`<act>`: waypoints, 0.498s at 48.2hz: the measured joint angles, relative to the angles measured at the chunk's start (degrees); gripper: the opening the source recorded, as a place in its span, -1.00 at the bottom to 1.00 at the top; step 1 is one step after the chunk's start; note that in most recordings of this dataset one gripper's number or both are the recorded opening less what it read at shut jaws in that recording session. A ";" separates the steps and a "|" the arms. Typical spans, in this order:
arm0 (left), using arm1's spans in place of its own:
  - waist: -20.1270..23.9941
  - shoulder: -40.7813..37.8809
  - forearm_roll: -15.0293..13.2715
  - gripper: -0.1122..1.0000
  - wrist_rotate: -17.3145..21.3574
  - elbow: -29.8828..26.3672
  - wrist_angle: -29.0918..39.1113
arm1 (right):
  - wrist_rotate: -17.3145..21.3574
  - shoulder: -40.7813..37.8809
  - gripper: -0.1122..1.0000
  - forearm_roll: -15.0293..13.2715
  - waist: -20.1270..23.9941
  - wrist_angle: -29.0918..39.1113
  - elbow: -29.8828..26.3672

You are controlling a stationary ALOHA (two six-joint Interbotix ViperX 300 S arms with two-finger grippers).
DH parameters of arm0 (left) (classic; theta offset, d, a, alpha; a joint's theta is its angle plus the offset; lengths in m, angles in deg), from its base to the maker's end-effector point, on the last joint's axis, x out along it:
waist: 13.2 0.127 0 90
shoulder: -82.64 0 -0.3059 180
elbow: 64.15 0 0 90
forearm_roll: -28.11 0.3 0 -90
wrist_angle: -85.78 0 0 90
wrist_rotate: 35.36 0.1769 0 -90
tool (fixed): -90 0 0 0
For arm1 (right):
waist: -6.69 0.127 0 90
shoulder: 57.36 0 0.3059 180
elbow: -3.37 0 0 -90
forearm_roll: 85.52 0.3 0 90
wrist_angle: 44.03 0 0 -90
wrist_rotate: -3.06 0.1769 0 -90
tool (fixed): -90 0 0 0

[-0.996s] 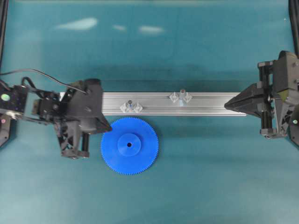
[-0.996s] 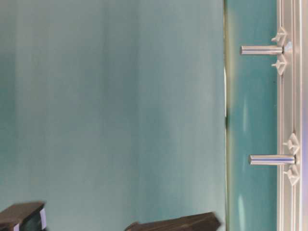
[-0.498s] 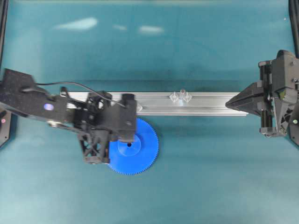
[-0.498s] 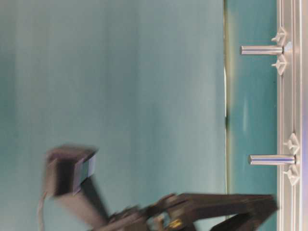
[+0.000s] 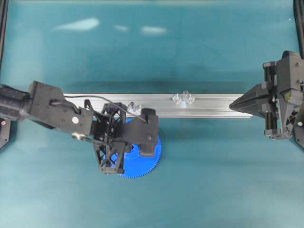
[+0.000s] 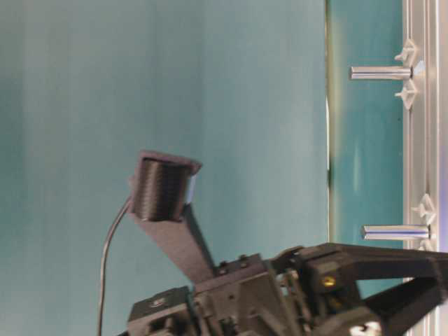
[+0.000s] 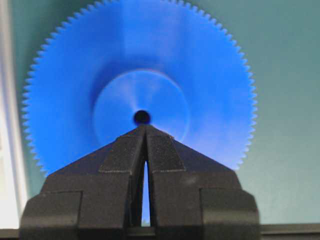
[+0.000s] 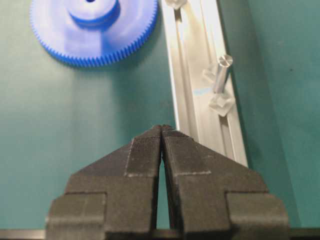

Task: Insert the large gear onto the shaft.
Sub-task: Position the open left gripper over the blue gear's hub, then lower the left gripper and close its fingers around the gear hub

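- The aluminium rail (image 5: 213, 105) is lying across the teal table (image 5: 190, 180).
- The large gear (image 7: 140, 90) is lying flat just beside the rail.
- The left gripper (image 7: 144, 131) is hovering over the gear's hub, fingers pressed together, holding nothing.
- The right gripper (image 8: 161, 131) is pointing at the rail's end, also pressed together.
- The shaft (image 5: 132, 105) is standing upright on the rail, just beside the gear.

The large gear (image 7: 140, 95) is smooth matt blue plastic; the shaft (image 8: 221, 72) and rail (image 5: 213, 105) are shiny brushed metal; the tabletop (image 5: 213, 180) is matt teal.
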 measured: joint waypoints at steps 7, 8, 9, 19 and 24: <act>0.00 -0.62 0.00 -0.79 0.00 -0.70 0.00 | 0.09 0.00 -0.64 -0.09 -0.09 0.00 0.09; 0.00 -0.62 0.00 -0.79 -0.09 -0.88 0.09 | 0.00 0.00 -0.64 -0.09 -0.09 -0.09 0.09; 0.00 -0.79 0.00 -0.79 0.00 -0.97 0.26 | 0.00 0.00 -0.64 -0.09 -0.09 -0.09 0.09; 0.00 -2.37 0.00 -0.79 0.00 -2.55 3.60 | 0.09 0.09 -0.64 -0.09 -0.09 -0.44 0.26; 0.00 -2.81 0.00 -0.79 0.00 -3.08 4.31 | 0.09 0.09 -0.64 -0.09 -0.09 -1.05 0.53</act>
